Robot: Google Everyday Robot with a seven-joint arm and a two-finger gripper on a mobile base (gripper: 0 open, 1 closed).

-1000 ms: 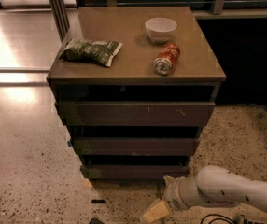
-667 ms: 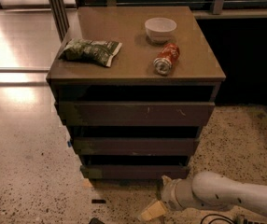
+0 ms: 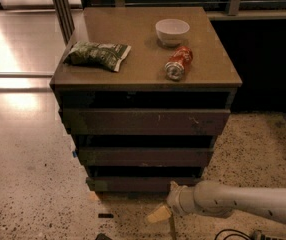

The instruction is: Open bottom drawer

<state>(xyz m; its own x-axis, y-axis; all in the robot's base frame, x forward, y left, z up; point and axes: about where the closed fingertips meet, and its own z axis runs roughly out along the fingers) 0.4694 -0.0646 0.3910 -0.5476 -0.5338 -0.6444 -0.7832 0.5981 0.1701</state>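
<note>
The bottom drawer (image 3: 145, 184) is the lowest and narrowest of three dark-brown flat fronts on the cabinet (image 3: 148, 121), and its front sits nearly flush. The middle drawer (image 3: 145, 156) and the wide top drawer (image 3: 145, 121) are above it. My gripper (image 3: 164, 204) reaches in from the right on a pale arm (image 3: 243, 204), low over the floor. It is just in front of the bottom drawer's right half, at its lower edge.
On the cabinet top lie a green snack bag (image 3: 97, 54), a white bowl (image 3: 172, 31) and a red can on its side (image 3: 179, 62). The floor is speckled terrazzo (image 3: 33, 194). A dark cable (image 3: 233, 233) lies at the lower right, and a dark wall base stands to the right.
The arm has moved left and down, bringing the gripper closer to the bottom drawer's front. The drawers and the things on top have not moved.
</note>
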